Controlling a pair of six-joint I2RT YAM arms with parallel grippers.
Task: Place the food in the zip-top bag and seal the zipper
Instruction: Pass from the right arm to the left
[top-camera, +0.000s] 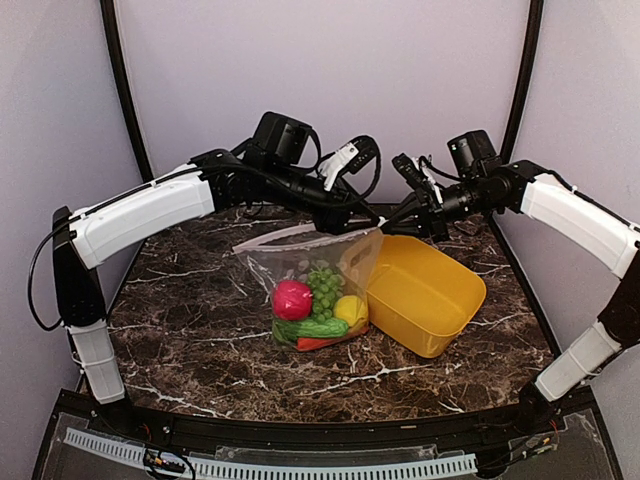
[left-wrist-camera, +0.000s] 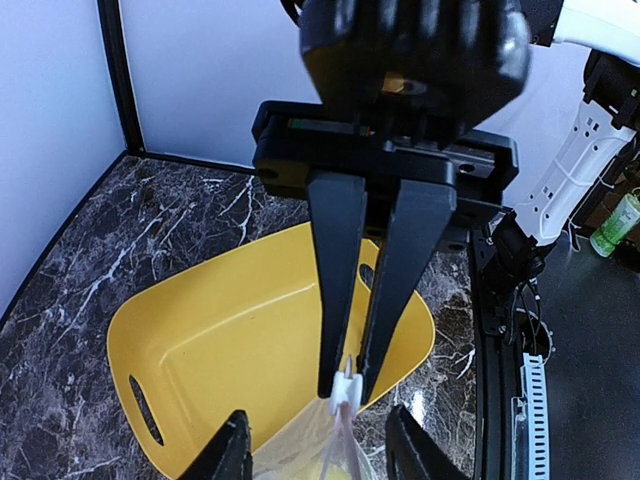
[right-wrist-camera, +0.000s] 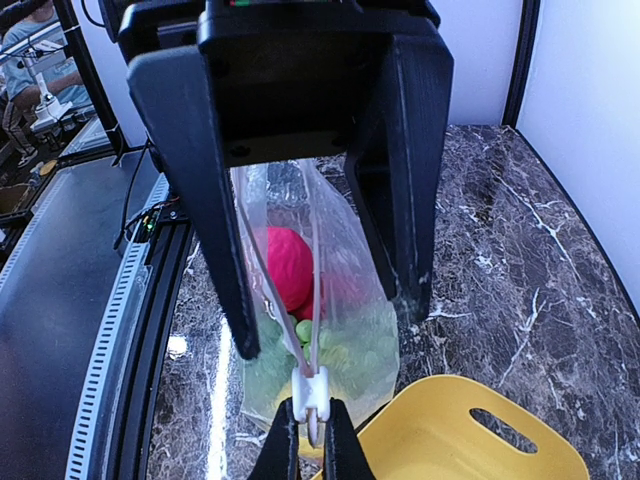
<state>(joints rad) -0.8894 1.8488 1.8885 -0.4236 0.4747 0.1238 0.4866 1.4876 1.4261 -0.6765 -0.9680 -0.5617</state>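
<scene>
The zip-top bag stands on the table with its mouth raised, holding the food: a red ball, green grapes, a yellow lemon, a cucumber and a carrot. My right gripper is shut on the white slider tab of the zipper, at the bag's end nearest the basket. Beyond the slider the two zipper strips spread apart. My left gripper is open, its fingers straddling the bag's mouth without touching it. The red ball shows through the plastic.
An empty yellow basket lies tilted just right of the bag, touching it; it also shows in the left wrist view and the right wrist view. Walls close in at the back and sides. The marble table stretches forward.
</scene>
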